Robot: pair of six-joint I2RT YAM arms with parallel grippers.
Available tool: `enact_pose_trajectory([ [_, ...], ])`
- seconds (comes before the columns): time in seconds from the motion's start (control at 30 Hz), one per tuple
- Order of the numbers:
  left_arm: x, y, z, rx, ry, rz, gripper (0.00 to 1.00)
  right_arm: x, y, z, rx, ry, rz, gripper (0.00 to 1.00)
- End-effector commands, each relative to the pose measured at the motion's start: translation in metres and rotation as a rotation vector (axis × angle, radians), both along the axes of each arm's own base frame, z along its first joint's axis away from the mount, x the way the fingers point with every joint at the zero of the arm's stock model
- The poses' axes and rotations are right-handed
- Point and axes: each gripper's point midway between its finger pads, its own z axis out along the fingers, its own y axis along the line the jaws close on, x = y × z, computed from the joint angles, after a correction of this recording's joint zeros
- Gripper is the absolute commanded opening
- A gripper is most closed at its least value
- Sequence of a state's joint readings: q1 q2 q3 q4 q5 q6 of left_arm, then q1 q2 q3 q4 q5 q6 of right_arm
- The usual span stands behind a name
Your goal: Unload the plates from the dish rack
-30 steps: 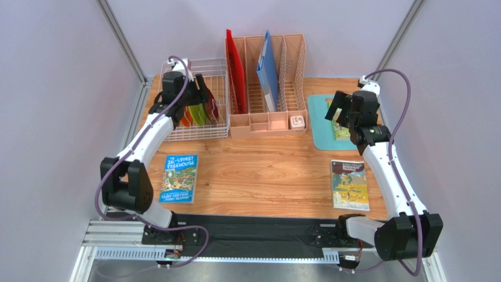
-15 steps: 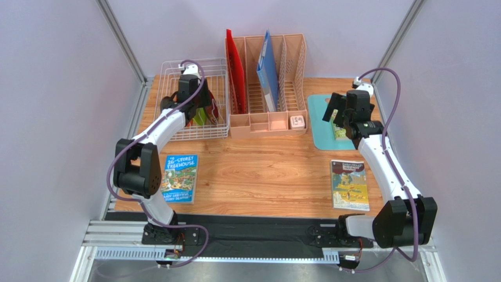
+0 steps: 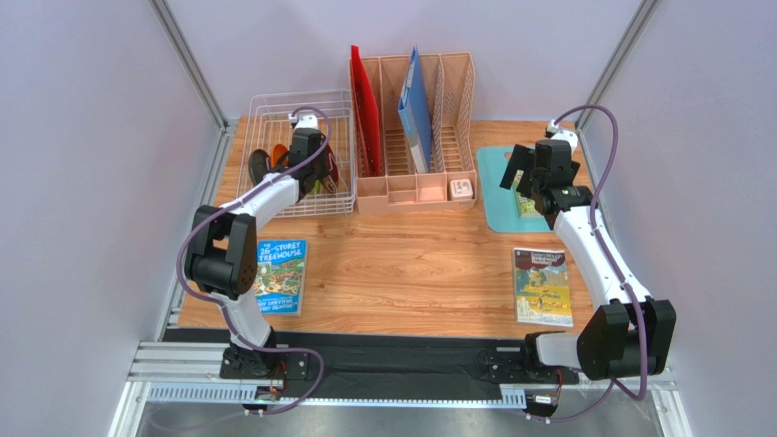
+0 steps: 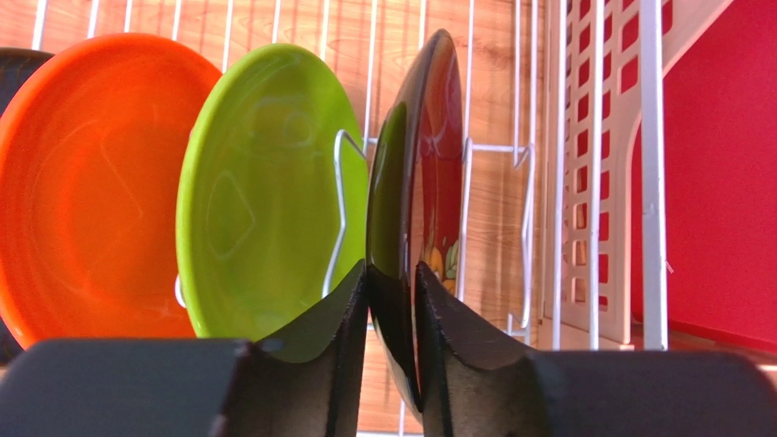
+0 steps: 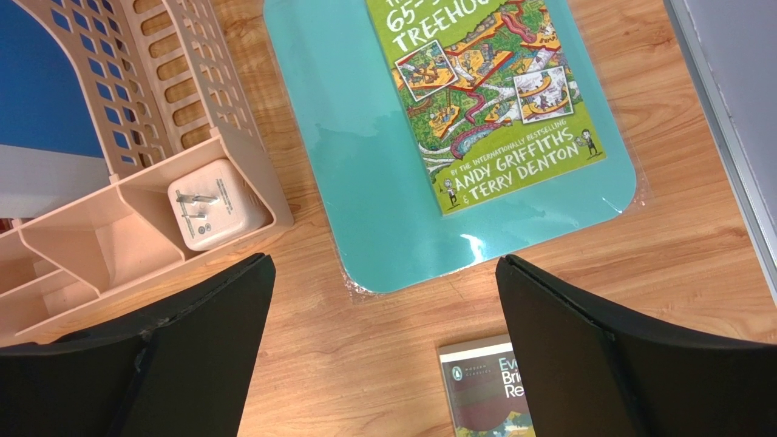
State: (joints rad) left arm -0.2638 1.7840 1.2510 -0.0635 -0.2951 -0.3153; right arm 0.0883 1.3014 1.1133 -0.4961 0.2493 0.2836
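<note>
The white wire dish rack (image 3: 264, 114) stands at the back left. In the left wrist view the plates stand upright in its wires (image 4: 556, 182): orange (image 4: 82, 182), lime green (image 4: 264, 191) and dark red floral (image 4: 424, 164). A sliver of the dark grey-teal plate (image 4: 11, 73) shows at the left edge. My left gripper (image 4: 390, 269) reaches into the rack (image 3: 315, 175) and is shut on the near rim of the dark red plate. The plate still sits in its slot. My right gripper (image 5: 383, 264) is open and empty, held above the front left corner of the teal mat (image 3: 522, 177).
A peach file organizer (image 3: 415, 187) with a red folder (image 3: 365, 109) and a blue folder (image 3: 415, 114) stands right beside the rack. It holds a white charger (image 5: 214, 205). A teal mat (image 5: 347, 137) carries a green book (image 5: 488, 91). Two more books (image 3: 278, 275) (image 3: 542, 285) lie on the table.
My left gripper has moved right inside the rack, from over the orange and green plates to the dark red plate, and now grips its rim. The right arm shifted slightly.
</note>
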Motion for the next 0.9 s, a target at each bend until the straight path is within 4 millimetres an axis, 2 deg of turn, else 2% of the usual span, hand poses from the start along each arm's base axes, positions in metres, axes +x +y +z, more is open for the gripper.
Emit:
enact_pose_trajectory([
  [0.0,0.004,0.006,0.003,0.026,-0.029,0.038,0.19,0.008,-0.001,0.013,0.000,-0.051,-0.018,1.00],
  [0.07,0.003,0.004,0.005,0.026,-0.033,0.036,0.12,0.009,-0.001,0.011,-0.001,-0.045,-0.018,1.00],
  [0.13,0.003,0.003,0.008,0.028,-0.035,0.028,0.01,0.010,-0.002,0.010,-0.003,-0.038,-0.019,1.00],
  [0.17,0.003,-0.002,0.011,0.023,-0.039,0.003,0.00,0.009,-0.002,0.009,-0.001,-0.036,-0.020,1.00],
  [0.3,0.001,-0.007,0.027,0.065,-0.046,-0.019,0.00,0.008,-0.002,0.008,-0.003,-0.030,-0.021,1.00],
  [0.6,-0.006,-0.008,0.088,0.238,-0.150,0.033,0.00,0.005,-0.002,0.005,-0.006,-0.012,-0.022,1.00],
  [0.67,-0.011,-0.004,0.098,0.282,-0.163,0.070,0.00,0.004,-0.003,0.006,-0.009,-0.011,-0.022,1.00],
  [0.87,-0.036,0.012,0.145,0.314,-0.239,0.160,0.00,-0.002,-0.002,0.015,-0.007,-0.027,-0.017,1.00],
])
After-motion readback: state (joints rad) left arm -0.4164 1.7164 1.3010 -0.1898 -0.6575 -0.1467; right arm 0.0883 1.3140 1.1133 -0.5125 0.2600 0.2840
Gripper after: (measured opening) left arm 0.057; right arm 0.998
